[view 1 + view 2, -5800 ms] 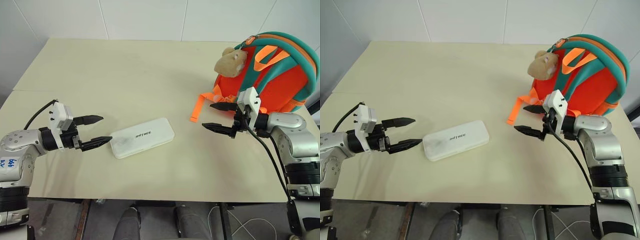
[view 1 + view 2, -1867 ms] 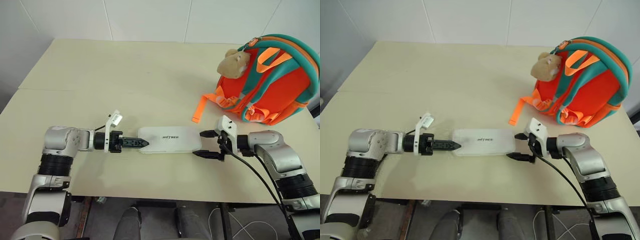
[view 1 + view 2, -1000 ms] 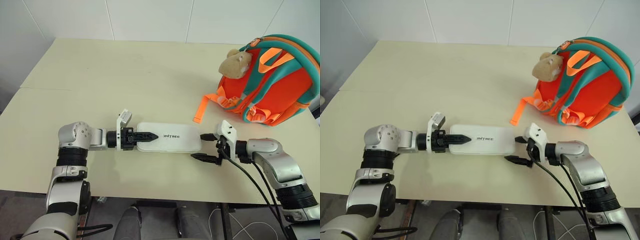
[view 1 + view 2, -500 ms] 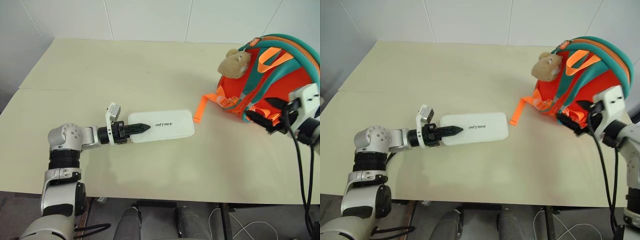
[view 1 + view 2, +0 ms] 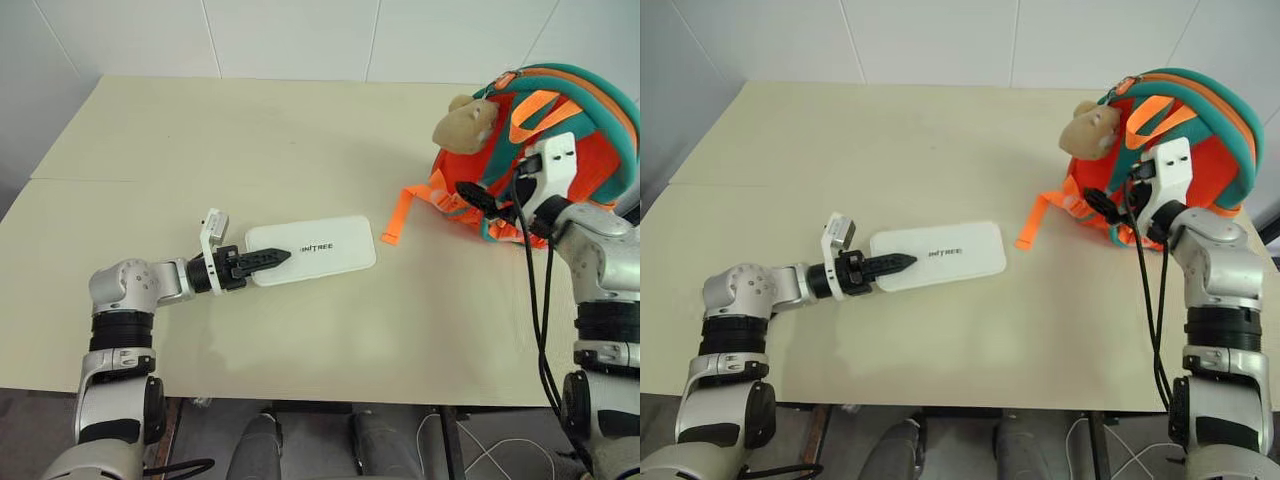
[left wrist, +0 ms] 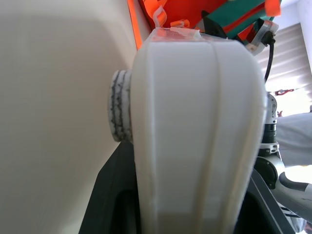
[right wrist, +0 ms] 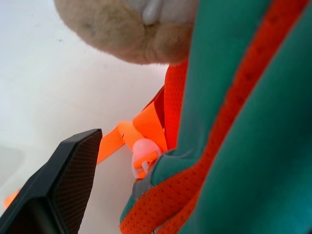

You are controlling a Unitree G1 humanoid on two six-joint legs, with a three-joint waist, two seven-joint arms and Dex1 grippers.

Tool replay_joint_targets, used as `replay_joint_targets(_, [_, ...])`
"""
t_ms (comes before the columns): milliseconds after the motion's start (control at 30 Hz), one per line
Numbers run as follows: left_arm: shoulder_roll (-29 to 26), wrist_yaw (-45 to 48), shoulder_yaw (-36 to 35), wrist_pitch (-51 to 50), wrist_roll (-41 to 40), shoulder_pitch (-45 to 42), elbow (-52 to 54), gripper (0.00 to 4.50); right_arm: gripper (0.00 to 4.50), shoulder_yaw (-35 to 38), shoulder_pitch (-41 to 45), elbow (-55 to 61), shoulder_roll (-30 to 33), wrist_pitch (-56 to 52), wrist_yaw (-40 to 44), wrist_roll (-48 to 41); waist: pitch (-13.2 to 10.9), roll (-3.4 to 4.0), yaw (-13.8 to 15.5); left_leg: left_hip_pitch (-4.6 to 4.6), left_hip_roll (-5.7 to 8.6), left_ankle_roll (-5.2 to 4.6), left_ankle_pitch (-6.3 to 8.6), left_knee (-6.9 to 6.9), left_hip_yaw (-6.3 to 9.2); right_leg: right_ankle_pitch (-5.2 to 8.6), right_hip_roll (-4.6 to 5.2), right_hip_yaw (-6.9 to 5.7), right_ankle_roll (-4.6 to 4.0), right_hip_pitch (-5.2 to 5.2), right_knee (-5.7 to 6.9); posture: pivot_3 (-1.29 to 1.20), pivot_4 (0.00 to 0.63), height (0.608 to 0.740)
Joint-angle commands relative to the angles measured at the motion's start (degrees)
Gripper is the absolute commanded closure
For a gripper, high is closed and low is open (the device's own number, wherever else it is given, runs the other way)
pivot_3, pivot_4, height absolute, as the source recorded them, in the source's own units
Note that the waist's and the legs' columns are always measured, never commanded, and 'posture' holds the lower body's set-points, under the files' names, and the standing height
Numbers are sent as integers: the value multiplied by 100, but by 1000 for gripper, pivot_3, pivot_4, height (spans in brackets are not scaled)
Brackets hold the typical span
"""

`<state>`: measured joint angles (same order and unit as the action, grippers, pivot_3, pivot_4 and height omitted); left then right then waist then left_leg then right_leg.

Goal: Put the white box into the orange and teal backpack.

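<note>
Beside the right gripper (image 5: 487, 207), the orange and teal backpack (image 5: 560, 150) stands upright at the bench's (image 5: 250, 140) right edge, a tan plush animal (image 5: 463, 122) at its upper left and an orange strap (image 5: 392, 222) trailing onto the surface; whether its compartment is unzipped cannot be told, and nothing is seen inside. That gripper, fingers spread wide and holding nothing, is raised against the backpack's front, forearm angled up from the bench's near right corner. Across the bench, the left gripper (image 5: 262, 262) reaches out low and nearly level, pinching the near end of the white box (image 5: 312, 249), which extends flat beyond its fingertips towards the backpack, well short of it.
</note>
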<state>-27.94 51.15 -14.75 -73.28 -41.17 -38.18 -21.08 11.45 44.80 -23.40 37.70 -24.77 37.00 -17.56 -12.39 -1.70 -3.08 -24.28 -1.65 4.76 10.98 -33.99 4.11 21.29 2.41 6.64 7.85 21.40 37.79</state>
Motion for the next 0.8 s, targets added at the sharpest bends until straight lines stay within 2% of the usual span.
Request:
replay_joint_targets(33, [-42,-202,-587,61,-344,150,342,3257,184,42,463,-700,-135,1043,131,147,0,0,-15,0,0,0,0,-2,-2,0,1,1,0,0,1,0,150,740])
replay_joint_targets(100, [-34,-308,-763,12,-441,260,491,3257,615,36,507,-789,-231,1484,449,80,0,0,-37,1,-2,-3,2,-4,-2,0,-1,1,0,0,3,0,150,740])
replay_joint_targets(267, [-68,-509,-1014,40,-545,484,768,3257,2333,210,441,-304,-445,1748,1254,-495,-1,1,-32,2,-4,-2,1,-3,-2,0,-2,1,0,-1,8,0,150,740])
replay_joint_targets(367, [-111,-641,-1152,59,-620,577,866,3257,3338,88,322,221,-455,1367,1582,-754,-1,1,-28,2,-4,-1,1,-4,-2,0,-2,0,0,-1,9,0,150,740])
replay_joint_targets(467, [-227,-719,-1298,183,-611,704,881,3257,4399,-148,110,1595,-432,211,2006,-1582,-1,2,-38,2,-7,-1,1,-1,0,0,-3,0,0,1,9,0,150,740])
replay_joint_targets(600, [-384,-752,-1378,224,-639,819,864,3257,4474,-355,71,2997,-287,-1132,2220,-2558,-3,5,-74,2,-12,-1,2,4,2,0,-7,0,0,8,14,0,150,740])
replay_joint_targets(700, [-464,-742,-1405,256,-642,879,822,3257,4474,-350,92,3508,-221,-1858,2156,-3111,-3,5,-69,2,-12,-1,2,4,3,0,-6,0,-1,8,12,0,150,740])
replay_joint_targets(733, [-468,-745,-1406,398,-601,905,837,3257,4474,-334,71,3653,-112,-2258,2197,-3446,-3,5,-47,2,-11,-2,2,4,3,1,-5,0,-2,8,11,0,150,740])
replay_joint_targets(800, [-400,-765,-1509,720,-622,969,1023,3257,4474,-266,-178,4052,565,-3559,2794,-4754,-4,4,10,0,-7,-3,3,2,3,1,2,0,-2,8,8,0,150,740])
